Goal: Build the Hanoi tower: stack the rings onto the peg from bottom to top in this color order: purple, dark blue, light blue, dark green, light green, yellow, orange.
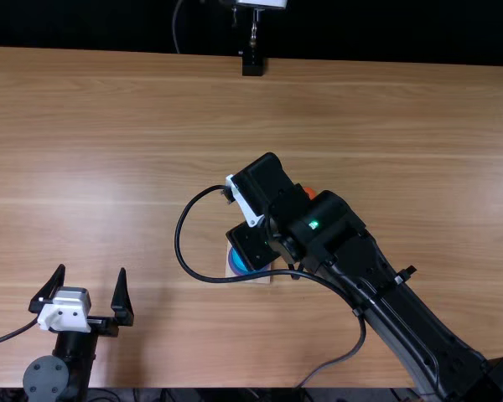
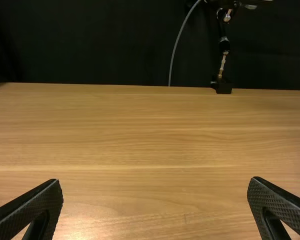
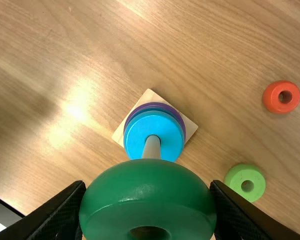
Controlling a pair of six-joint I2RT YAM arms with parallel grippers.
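In the top view my left gripper [image 1: 92,270] stands open at the near left; the left wrist view has its fingers wide apart [image 2: 156,181]. My right gripper [image 1: 272,197] is over the tower near the middle. The right wrist view has the right gripper [image 3: 148,185] shut on the dark green ring [image 3: 150,175], held above the peg [image 3: 151,147]. On the wooden base [image 3: 190,127] lie the purple ring [image 3: 157,105], a dark blue ring [image 3: 151,110] and the light blue ring [image 3: 140,131]. The held ring hides the peg's tip.
Loose on the table [image 1: 151,126] beside the tower are the orange ring [image 3: 273,97] and the light green ring [image 3: 235,177]. The right arm's cable loops over the tower base in the top view. A black stand [image 1: 252,65] is at the far edge.
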